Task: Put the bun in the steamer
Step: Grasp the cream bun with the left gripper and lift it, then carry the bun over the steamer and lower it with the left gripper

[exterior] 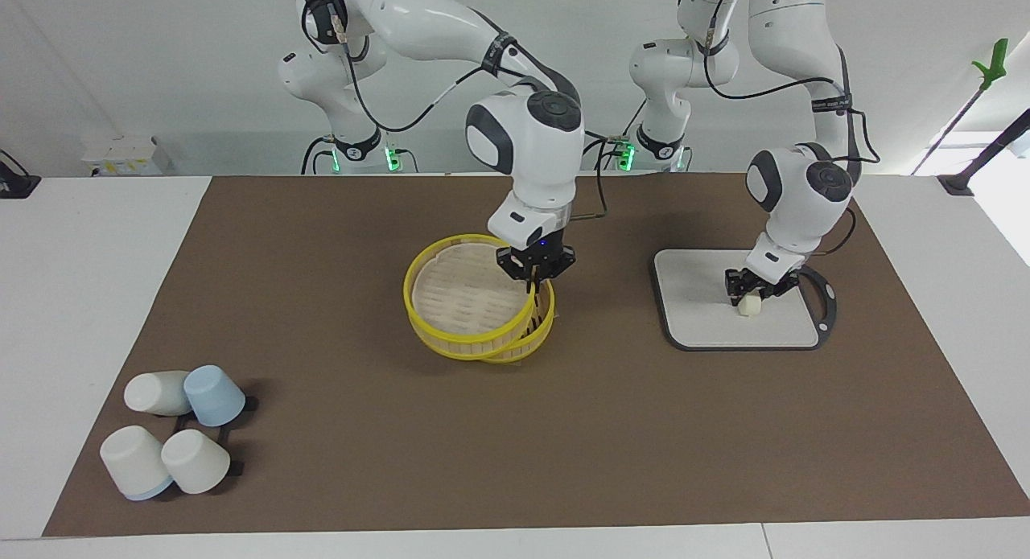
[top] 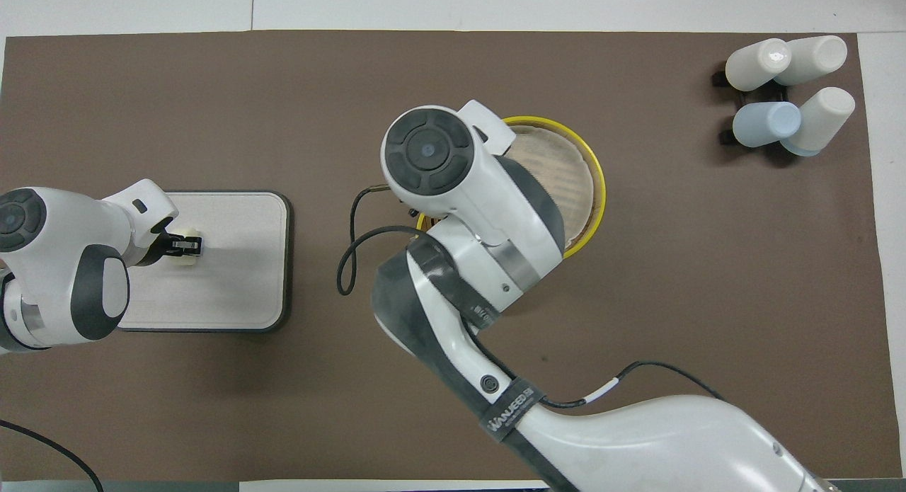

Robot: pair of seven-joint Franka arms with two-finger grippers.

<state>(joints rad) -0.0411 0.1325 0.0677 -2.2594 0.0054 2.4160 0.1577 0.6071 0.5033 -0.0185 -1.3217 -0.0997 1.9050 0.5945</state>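
The small cream bun [exterior: 750, 305] lies on a white board [exterior: 700, 318], and my left gripper [exterior: 753, 289] is closing on it from above. In the overhead view the bun [top: 188, 261] peeks out around the left gripper [top: 185, 246]. My right gripper [exterior: 533, 276] is shut on the yellow rim of the steamer's top piece [exterior: 459, 297]. That piece hangs tilted, lifted off the steamer basket [exterior: 503, 348] and pushed toward the right arm's end. From overhead, the right wrist hides its fingers and most of the basket, and only the top piece [top: 566, 180] shows.
Several upturned cups [exterior: 173, 430], white and pale blue, stand in a cluster at the right arm's end, farthest from the robots, also seen as the cups [top: 789, 95]. The grey-rimmed board [top: 233, 287] lies at the left arm's end. A brown mat [exterior: 563, 446] covers the table.
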